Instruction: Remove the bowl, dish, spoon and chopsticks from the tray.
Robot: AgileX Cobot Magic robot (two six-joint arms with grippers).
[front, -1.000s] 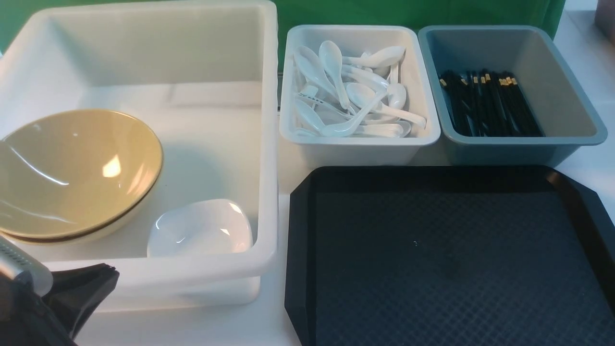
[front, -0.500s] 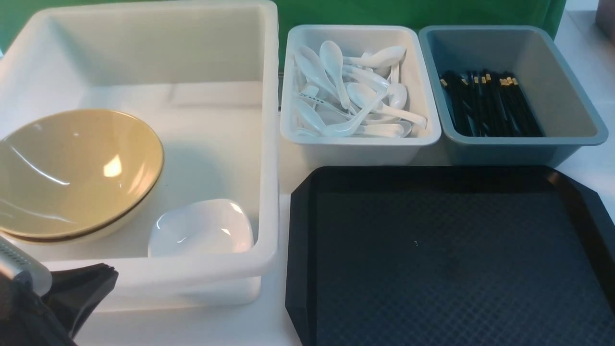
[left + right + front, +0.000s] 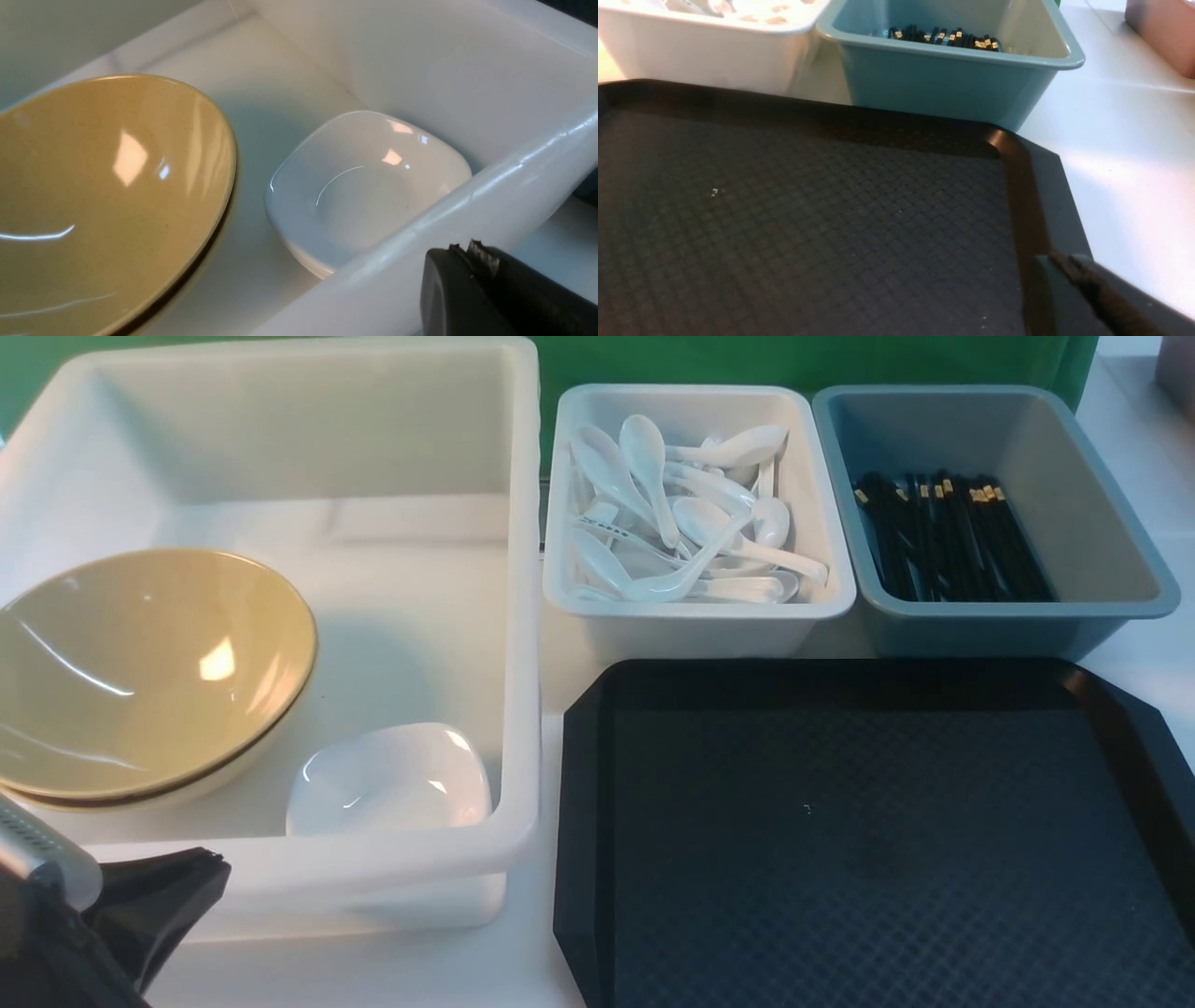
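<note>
With the tray [image 3: 868,840] bare and both grippers' jaws pressed together on nothing, left gripper [image 3: 472,254] beside the white tub [image 3: 523,616] and right gripper [image 3: 1064,266] over the tray's corner, the remaining risk is probably a clipped rim on retreat.

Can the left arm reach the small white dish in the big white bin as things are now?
Probably yes. The left gripper is shut, just outside the white bin. The dish lies right behind that wall, uncovered, beside the bowl. The arm must only lift over the rim.

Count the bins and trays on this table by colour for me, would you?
White bins: 2, the large bin and the small bin
Grey-blue bin: 1
Black tray: 1
Total: 4
</note>
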